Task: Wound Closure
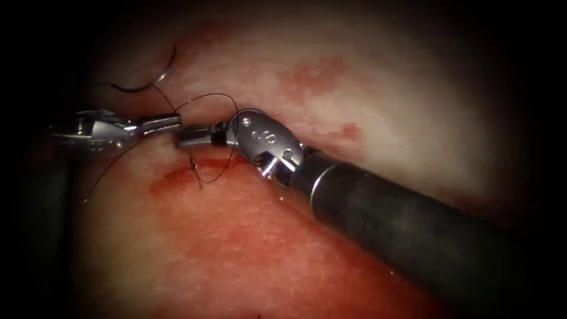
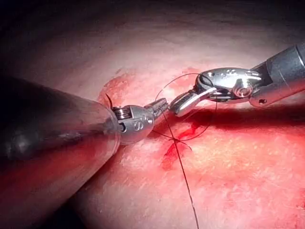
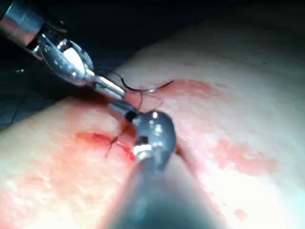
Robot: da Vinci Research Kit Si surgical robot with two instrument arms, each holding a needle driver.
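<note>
The left tool [image 1: 168,124] and the right tool [image 1: 192,136] meet tip to tip over the tissue [image 1: 248,254], just above the cut [image 1: 201,168], which lies as a short red slit with red fluid [image 1: 177,177] pooled along it. The left tool's jaws are pressed together on the thread [image 1: 204,97], pinching it close to their tips; in the left wrist view the dark strand crosses those tips [image 2: 162,106] and runs on down to the knot at the cut [image 2: 177,140]. The right tool's jaws look pressed together too, with a loop of thread draped around the tool's wrist, but whether they pinch the thread cannot be told. The needle [image 1: 156,80] lies free on the tissue above the left tool, a dark curve with a bright tip end, held by neither tool and not in the tissue. Short cut ends of thread [image 1: 194,162] stand up from a stitch at the cut. A loose length of thread trails away below the left tool toward the tissue's left edge.
</note>
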